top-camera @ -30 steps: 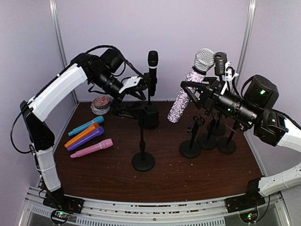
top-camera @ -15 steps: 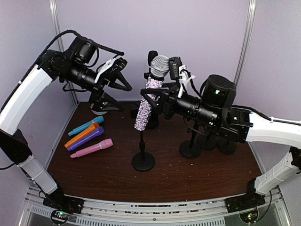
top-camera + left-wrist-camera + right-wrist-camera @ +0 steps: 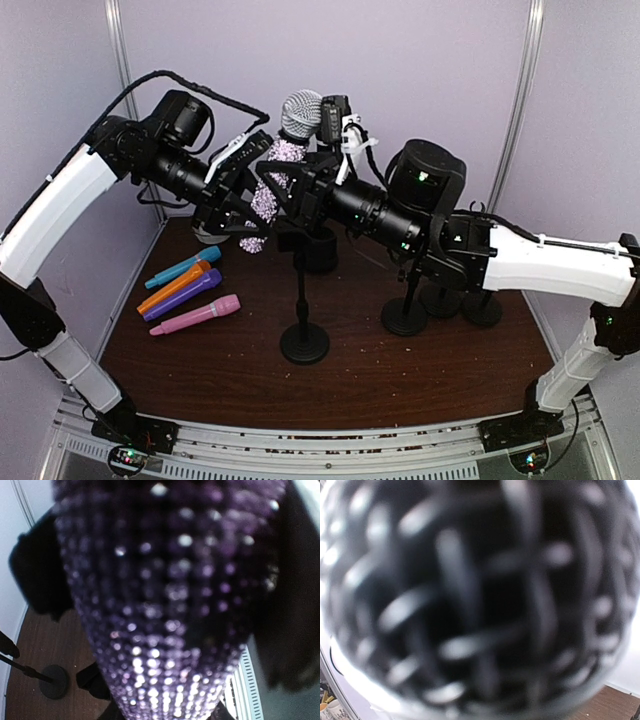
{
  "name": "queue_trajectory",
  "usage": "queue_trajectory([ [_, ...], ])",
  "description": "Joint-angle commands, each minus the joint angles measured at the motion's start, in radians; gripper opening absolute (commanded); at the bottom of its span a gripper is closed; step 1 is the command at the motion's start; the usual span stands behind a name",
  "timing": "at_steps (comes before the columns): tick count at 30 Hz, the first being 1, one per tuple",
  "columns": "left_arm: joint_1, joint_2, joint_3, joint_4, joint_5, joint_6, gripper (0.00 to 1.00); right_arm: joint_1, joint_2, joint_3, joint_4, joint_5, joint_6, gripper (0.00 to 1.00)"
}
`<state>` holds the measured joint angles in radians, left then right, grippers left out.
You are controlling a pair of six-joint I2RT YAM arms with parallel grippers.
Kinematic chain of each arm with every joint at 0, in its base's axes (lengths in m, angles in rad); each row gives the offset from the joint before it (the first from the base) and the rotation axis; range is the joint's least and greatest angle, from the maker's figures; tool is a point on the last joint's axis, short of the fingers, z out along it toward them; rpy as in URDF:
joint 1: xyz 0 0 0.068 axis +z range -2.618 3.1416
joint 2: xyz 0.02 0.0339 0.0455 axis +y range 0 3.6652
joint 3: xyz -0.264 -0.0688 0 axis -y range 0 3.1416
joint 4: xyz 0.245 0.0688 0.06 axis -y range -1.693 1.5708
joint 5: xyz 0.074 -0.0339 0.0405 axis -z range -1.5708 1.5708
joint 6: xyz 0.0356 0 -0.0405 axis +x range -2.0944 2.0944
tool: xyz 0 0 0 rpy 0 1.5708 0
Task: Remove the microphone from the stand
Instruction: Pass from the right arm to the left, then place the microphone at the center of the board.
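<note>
Plainly, the microphone [image 3: 287, 152] is hanging in mid-air over the back left of the table [image 3: 370, 385], well above the wood and off every stand, so the lifting-off part of the task is looking done. The right gripper [image 3: 284, 186] is clamping its glittery purple body just below the silver mesh head [image 3: 480, 590], which is why that head is filling the right wrist view as a blur. The right arm is reaching far across to the left side, and I am reading this as offering the microphone to the other arm. The left gripper [image 3: 250, 205] is sitting around the lower part of the body, with a dark finger [image 3: 37, 570] showing on either side of the sparkles in the left wrist view. Whether those fingers are pressing on it or only flanking it, I am not able to tell

Counting now: one glitter microphone is in the air. Four plain ones are lying side by side at the left of the table, blue [image 3: 183, 267], orange [image 3: 175, 285], purple [image 3: 184, 295] and pink [image 3: 196, 314], probably lying there out of the way. Six stands with round black bases are standing upright, one at the centre front [image 3: 304, 342], one at the centre back and a cluster of four [image 3: 405, 316] at the right
</note>
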<state>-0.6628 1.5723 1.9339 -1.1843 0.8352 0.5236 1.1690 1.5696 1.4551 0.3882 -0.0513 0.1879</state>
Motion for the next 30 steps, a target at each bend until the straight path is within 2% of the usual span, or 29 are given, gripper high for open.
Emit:
queue_trajectory([
  [1,0.038,-0.015,0.007,0.059,0.030,-0.020,0.21,0.008,0.008,0.046,0.044,-0.030,0.018,0.26],
  [4,0.071,-0.018,0.015,0.059,0.035,-0.025,0.01,0.007,0.008,0.060,0.012,-0.030,0.011,0.50],
  [7,0.116,-0.020,0.016,0.058,0.033,-0.023,0.00,0.004,-0.005,0.054,-0.025,-0.002,0.000,0.83],
  [10,0.181,-0.018,0.006,0.059,0.039,-0.022,0.00,-0.001,-0.041,0.020,-0.060,0.040,-0.015,0.97],
  [14,0.264,-0.025,-0.046,0.060,0.023,-0.009,0.00,-0.021,-0.112,-0.067,-0.083,0.080,-0.010,1.00],
  [22,0.376,-0.029,-0.263,0.129,-0.202,-0.019,0.00,-0.054,-0.298,-0.303,-0.092,0.176,-0.007,1.00],
  [26,0.394,-0.004,-0.396,0.162,-0.402,0.011,0.00,-0.067,-0.383,-0.381,-0.107,0.233,-0.013,1.00],
  [30,0.395,-0.014,-0.571,0.221,-0.530,0.073,0.00,-0.082,-0.434,-0.426,-0.115,0.249,-0.011,0.99],
])
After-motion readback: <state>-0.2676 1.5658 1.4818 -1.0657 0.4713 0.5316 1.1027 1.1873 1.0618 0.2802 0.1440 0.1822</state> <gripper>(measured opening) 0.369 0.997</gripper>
